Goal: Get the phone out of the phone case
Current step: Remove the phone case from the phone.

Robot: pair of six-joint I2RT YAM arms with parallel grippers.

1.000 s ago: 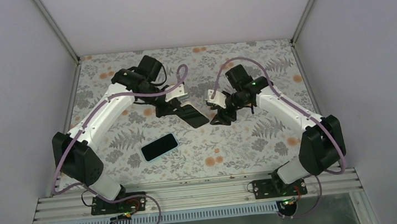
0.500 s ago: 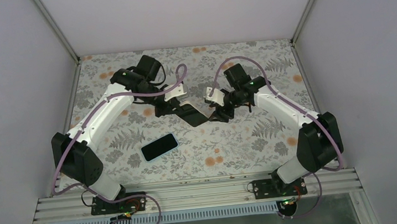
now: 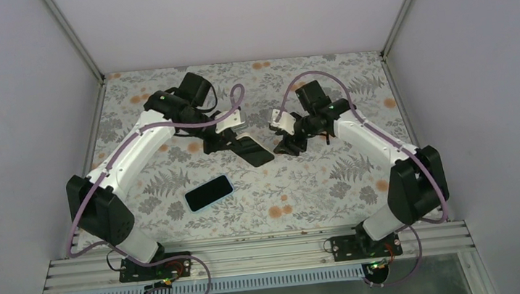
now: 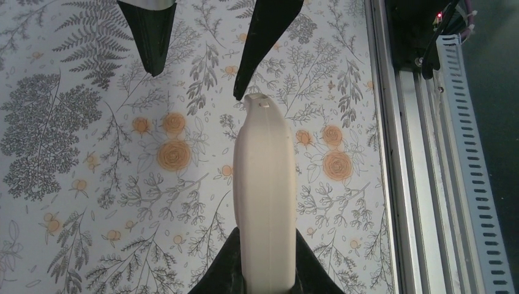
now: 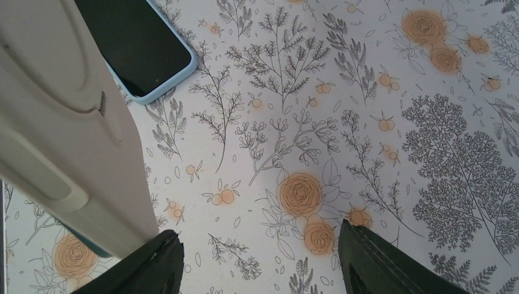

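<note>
A phone (image 3: 209, 193) lies screen up on the flowered table (image 3: 334, 183), apart from the one in the cream phone case (image 3: 254, 151). The left gripper (image 3: 230, 143) clamps that case above the table. The right gripper (image 5: 257, 233) gapes wide and empty beside its free end.

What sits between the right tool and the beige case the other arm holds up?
Nothing visible. The open right tool faces the beige case across a bare gap; the blue-edged phone lies off to one side.
</note>
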